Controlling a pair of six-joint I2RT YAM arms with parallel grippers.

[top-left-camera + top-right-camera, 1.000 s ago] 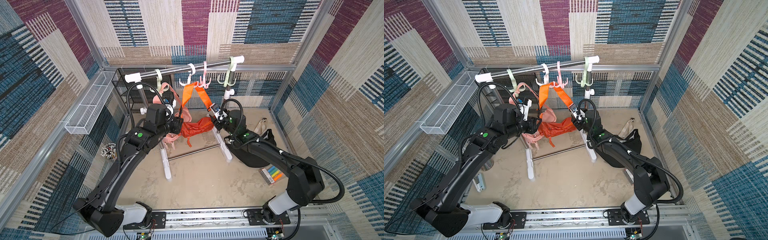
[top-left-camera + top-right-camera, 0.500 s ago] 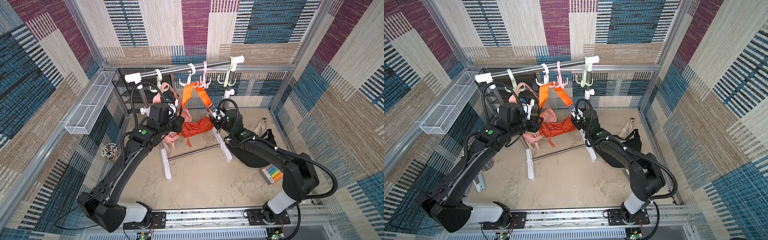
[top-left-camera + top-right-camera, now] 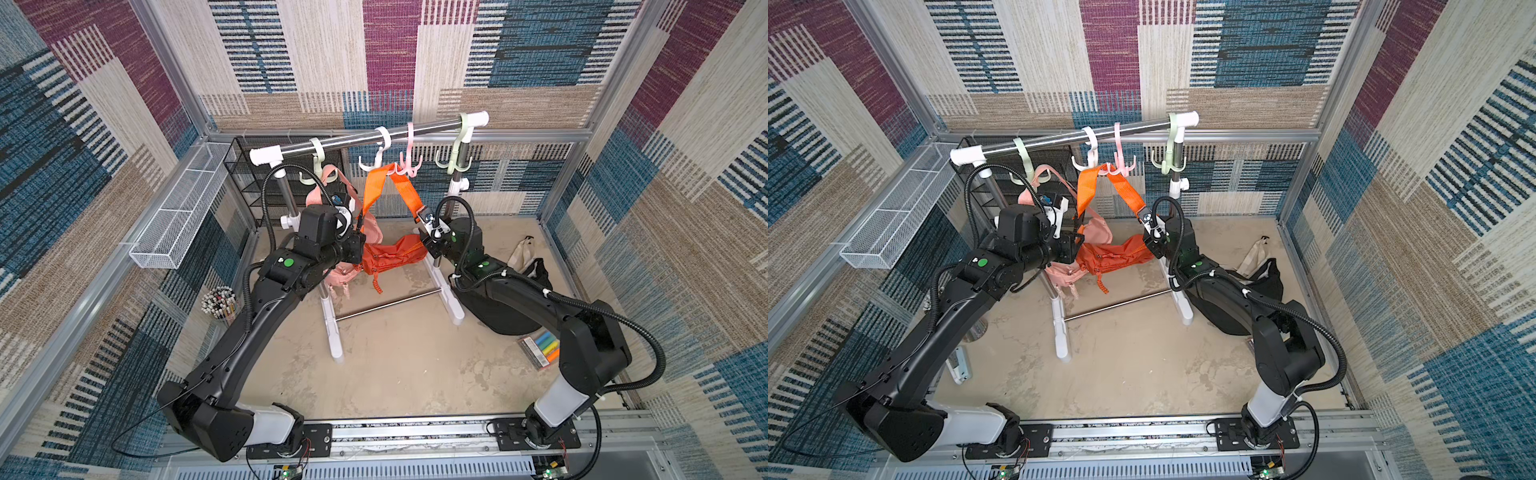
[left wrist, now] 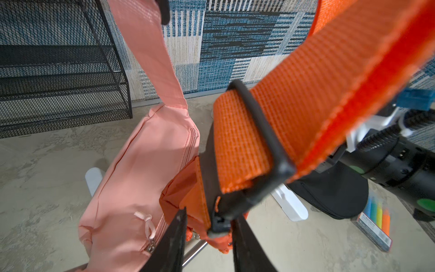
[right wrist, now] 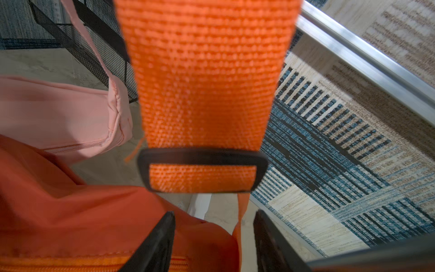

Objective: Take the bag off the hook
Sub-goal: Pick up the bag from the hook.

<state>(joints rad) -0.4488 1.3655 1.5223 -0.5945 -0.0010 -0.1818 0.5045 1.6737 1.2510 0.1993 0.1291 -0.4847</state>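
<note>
- Orange bag (image 3: 392,257) hangs above the tabletop (image 3: 395,365), its strap (image 3: 374,187) looped over the pink hook (image 3: 409,166) on the rail (image 3: 353,141).
- Left hand (image 4: 209,219) is at the bag's left end, fingers (image 4: 171,247) either side of the black buckle (image 4: 237,202); whether they grip it cannot be told.
- Right hand (image 5: 214,215) is at the right end, jaws open around the strap.
- Pink bag (image 4: 131,188) hangs just beside.

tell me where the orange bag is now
In a top view the orange bag hangs by its strap below the rail's middle, with the pink bag left of it.
</note>
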